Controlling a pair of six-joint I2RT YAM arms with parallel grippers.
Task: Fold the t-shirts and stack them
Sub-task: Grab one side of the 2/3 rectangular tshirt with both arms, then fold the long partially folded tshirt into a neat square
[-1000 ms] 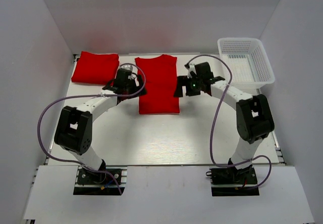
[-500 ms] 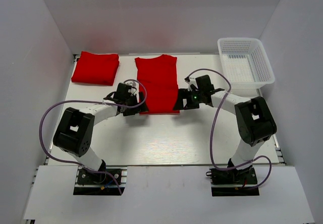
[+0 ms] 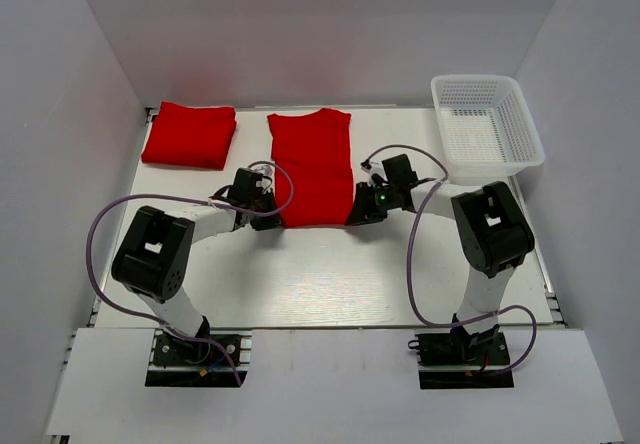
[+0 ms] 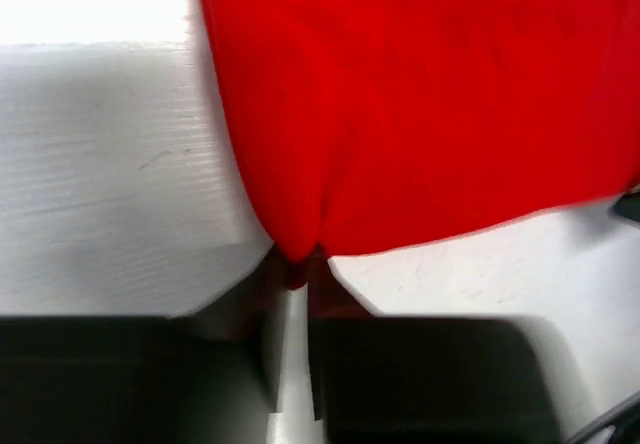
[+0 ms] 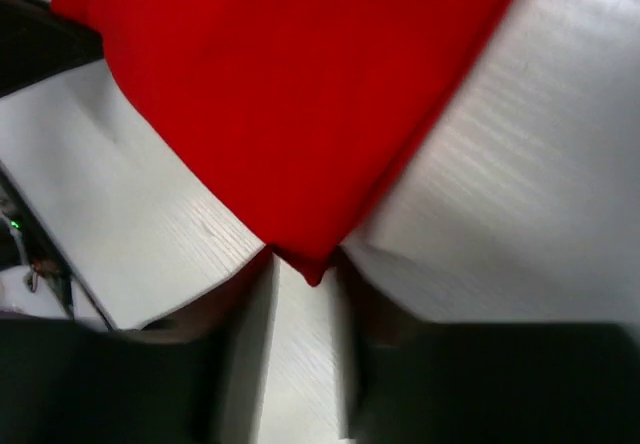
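Note:
A bright red t-shirt [image 3: 312, 164], folded into a long strip, lies flat in the middle of the table. A second t-shirt [image 3: 190, 134] lies folded at the back left. My left gripper [image 3: 268, 219] sits at the strip's near left corner. In the left wrist view the left gripper [image 4: 297, 276] is shut on that puckered red corner [image 4: 400, 114]. My right gripper [image 3: 357, 214] is at the near right corner. In the right wrist view the right gripper [image 5: 305, 269] has drawn in around the corner's tip [image 5: 290, 114], and only the very tip pokes into the space between its fingertips.
A white mesh basket [image 3: 530, 134] stands at the back right. Bare white table [image 3: 320, 274] stretches between the shirt and the arm bases. Purple cables loop beside both arms. White walls close in on three sides.
Both grippers slid along the strip's sides toward me, from its middle to its near corners. Both jaws went from wide open to closed on the left corner and nearly closed on the right.

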